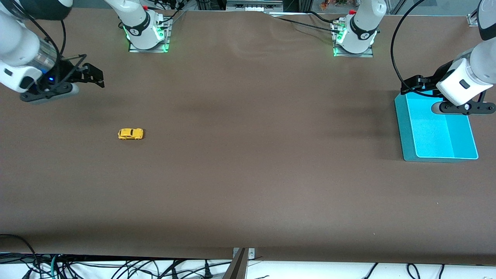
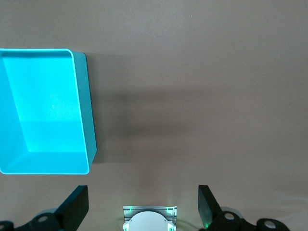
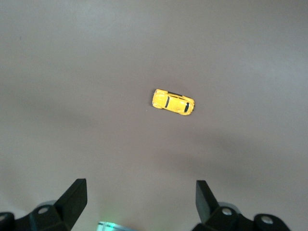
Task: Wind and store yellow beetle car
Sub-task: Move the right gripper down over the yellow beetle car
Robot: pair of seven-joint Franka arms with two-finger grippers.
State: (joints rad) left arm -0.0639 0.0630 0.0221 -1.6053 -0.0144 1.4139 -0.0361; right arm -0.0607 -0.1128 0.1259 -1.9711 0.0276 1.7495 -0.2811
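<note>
The yellow beetle car [image 1: 130, 133] stands on its wheels on the brown table, toward the right arm's end. It also shows in the right wrist view [image 3: 173, 101]. My right gripper [image 1: 94, 74] is open and empty, up over bare table at the right arm's end, apart from the car; its jaws stand wide in its wrist view [image 3: 140, 188]. My left gripper [image 1: 412, 83] is open and empty, up over the edge of a teal bin [image 1: 405, 128] at the left arm's end. The bin [image 2: 89, 120] is empty in the left wrist view, beside the open left gripper [image 2: 142, 193].
The two arm bases [image 1: 146, 35] [image 1: 354, 38] stand at the table's edge farthest from the front camera. Cables [image 1: 128, 269] hang below the edge nearest the front camera. Brown table [image 1: 255, 155] stretches between the car and the bin.
</note>
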